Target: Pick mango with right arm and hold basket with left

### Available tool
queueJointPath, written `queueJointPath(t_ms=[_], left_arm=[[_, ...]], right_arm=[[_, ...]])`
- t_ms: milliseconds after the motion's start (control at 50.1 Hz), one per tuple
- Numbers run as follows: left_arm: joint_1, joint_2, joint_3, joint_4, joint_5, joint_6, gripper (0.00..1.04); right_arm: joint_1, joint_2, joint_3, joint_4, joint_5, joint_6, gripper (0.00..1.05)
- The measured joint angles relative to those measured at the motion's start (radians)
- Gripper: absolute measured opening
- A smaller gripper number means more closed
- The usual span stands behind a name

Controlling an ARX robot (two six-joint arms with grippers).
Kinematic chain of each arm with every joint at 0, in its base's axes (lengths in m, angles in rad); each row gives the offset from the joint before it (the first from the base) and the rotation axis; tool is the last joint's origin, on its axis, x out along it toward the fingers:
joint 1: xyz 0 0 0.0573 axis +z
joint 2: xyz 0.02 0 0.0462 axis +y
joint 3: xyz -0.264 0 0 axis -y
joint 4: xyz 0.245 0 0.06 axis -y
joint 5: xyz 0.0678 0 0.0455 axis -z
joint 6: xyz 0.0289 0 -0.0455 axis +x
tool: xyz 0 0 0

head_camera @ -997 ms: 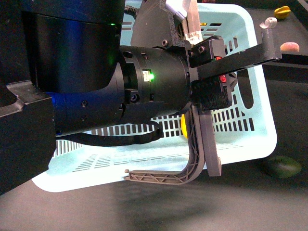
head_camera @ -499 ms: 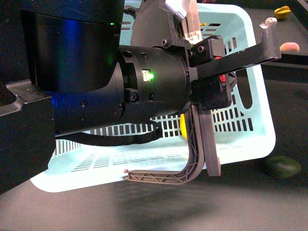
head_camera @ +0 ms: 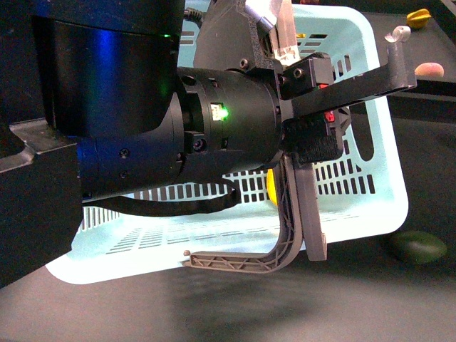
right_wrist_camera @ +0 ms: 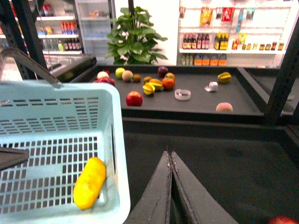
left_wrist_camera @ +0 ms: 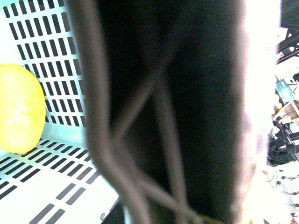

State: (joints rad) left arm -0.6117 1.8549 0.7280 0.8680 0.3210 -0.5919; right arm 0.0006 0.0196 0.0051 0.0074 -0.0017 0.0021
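The pale turquoise basket (head_camera: 356, 178) hangs tilted in the front view, mostly behind my left arm. My left gripper (head_camera: 303, 153) is shut on its grey-brown handle (head_camera: 242, 262). In the left wrist view the blurred handle (left_wrist_camera: 154, 116) fills the middle, and the yellow mango (left_wrist_camera: 18, 108) lies against the slotted basket wall (left_wrist_camera: 46, 42). In the front view only a sliver of the mango (head_camera: 271, 189) shows. In the right wrist view the mango (right_wrist_camera: 89, 182) lies inside the basket (right_wrist_camera: 117, 154) near its corner. My right gripper (right_wrist_camera: 170, 156) is shut and empty, beside the basket over the dark table.
A dark green fruit (head_camera: 418, 247) lies on the dark table right of the basket. A yellow star fruit (head_camera: 418, 17), a peach (head_camera: 428, 69) and a tape roll (head_camera: 397, 33) sit on the back counter. Several fruits (right_wrist_camera: 134, 98) lie on that counter, with a black post (right_wrist_camera: 282, 79) alongside.
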Motion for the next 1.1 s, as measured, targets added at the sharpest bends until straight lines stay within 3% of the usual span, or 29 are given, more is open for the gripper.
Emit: queueJointPath(t_ms=[459,658,738,798,877,1037,1097], left_arm=[[0.0,0.0,0.0,0.0,0.0,0.001,0.15],[0.0,0.0,0.0,0.0,0.0,-0.001,0.15],[-0.021,0.016,0.001,0.04,-0.129,0.008,0.15],[-0.041,0.043,0.016,0.04,-0.338,0.012,0.15],[-0.043,0.065,0.055,0.01,-0.507,0.002,0.15],[0.003,0.108,0.187,-0.099,-0.726,-0.137,0.15],[0.024,0.123,0.22,-0.141,-0.757,-0.201,0.15]], right_arm=[[0.0,-0.014,0.0,-0.006,0.0,0.0,0.02],[0.0,-0.014,0.0,-0.006,0.0,-0.002,0.38],[0.0,-0.014,0.0,-0.006,0.001,-0.002,0.49],[0.0,-0.014,0.0,-0.006,0.0,-0.002,0.56],[0.0,-0.014,0.0,-0.006,-0.001,-0.002,0.67],[0.0,-0.015,0.0,-0.006,0.001,-0.002,0.95],[0.0,-0.015,0.0,-0.006,0.001,-0.001,0.97]])
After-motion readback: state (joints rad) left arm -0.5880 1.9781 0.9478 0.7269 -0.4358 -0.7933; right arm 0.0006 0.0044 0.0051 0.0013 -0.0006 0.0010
